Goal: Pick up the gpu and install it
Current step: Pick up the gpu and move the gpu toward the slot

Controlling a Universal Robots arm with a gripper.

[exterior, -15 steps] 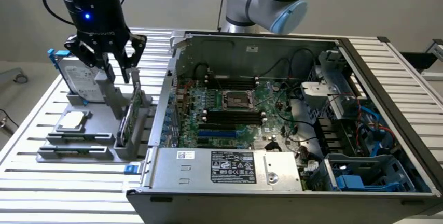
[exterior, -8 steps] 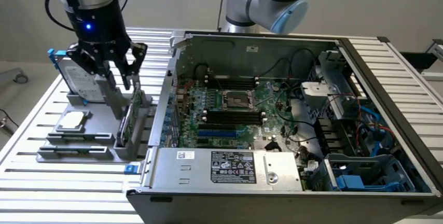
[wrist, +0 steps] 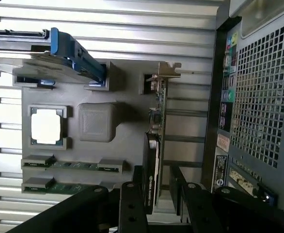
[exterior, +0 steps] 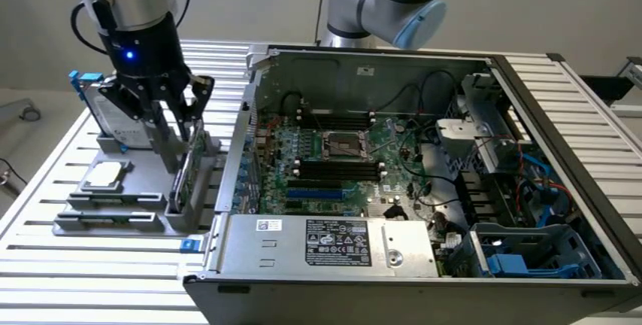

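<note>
The gpu (exterior: 189, 176) stands on its edge in a slot of the grey holder (exterior: 135, 198), just off the computer case's outer wall on the exterior view's left. In the wrist view the gpu (wrist: 157, 127) shows edge-on: green board, black cooler, silver bracket at the far end. My gripper (exterior: 180, 152) hangs right over it, open. Its black fingers (wrist: 132, 208) stand on either side of the card's near end, with a gap showing on one side. Nothing is held.
On the same holder (wrist: 97, 121) are a silver hard drive in a blue frame (exterior: 104, 107), a square silver chip (exterior: 107, 175) and two memory sticks (wrist: 73, 166). The open computer case (exterior: 561, 114) shows its motherboard (exterior: 336, 159). A second arm's base (exterior: 386, 1) stands behind it.
</note>
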